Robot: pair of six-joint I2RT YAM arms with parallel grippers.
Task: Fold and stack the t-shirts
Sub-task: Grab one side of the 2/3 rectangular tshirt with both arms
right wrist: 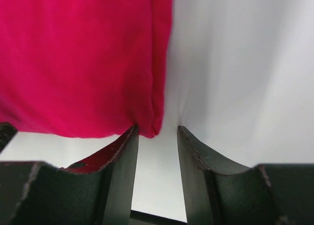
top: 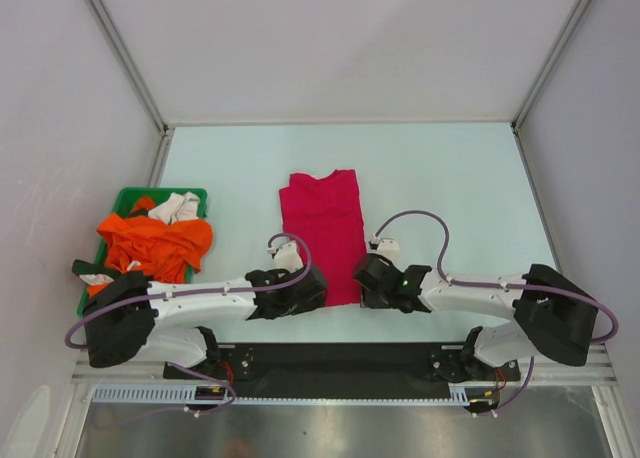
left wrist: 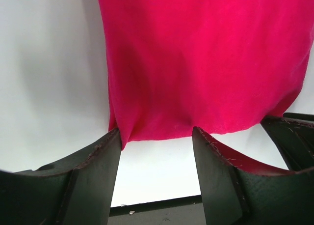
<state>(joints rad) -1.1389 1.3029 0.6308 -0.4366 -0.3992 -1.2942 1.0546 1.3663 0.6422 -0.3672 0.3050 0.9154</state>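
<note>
At table (top: 450,178) centre: pink shirt (top: 325,228), folded into a narrow strip and lying flat, long axis running away from the arms. Far edge is uneven. Near end sits between the two wrists.

Left gripper (left wrist: 157,131): low at the strip's near left corner. Jaws apart, bare table visible between them. The near hem spans the gap right at the fingertips, and the left finger (left wrist: 93,176) touches the cloth corner with its tip. Nothing clamped, so it's released.

Right gripper (right wrist: 157,129): low at the strip's near right corner. Jaws apart, gap narrower than the left one's. The folded corner sits at the tip of its left finger (right wrist: 120,176); touching or just beside, can't tell which. Table shows through the gap and no cloth is pinched, so it's released too.

Top view: both arms reach inward from their bases. The grippers face each other across the strip's near end, near each other but apart.

Left side of table: green tray (top: 200,192) with orange shirts (top: 155,243) heaped in it, crumpled and draped over its right rim. White cloth (top: 178,208) lies on the heap at the far side. Tray and heap are apart from the pink shirt, with bare table between.
</note>
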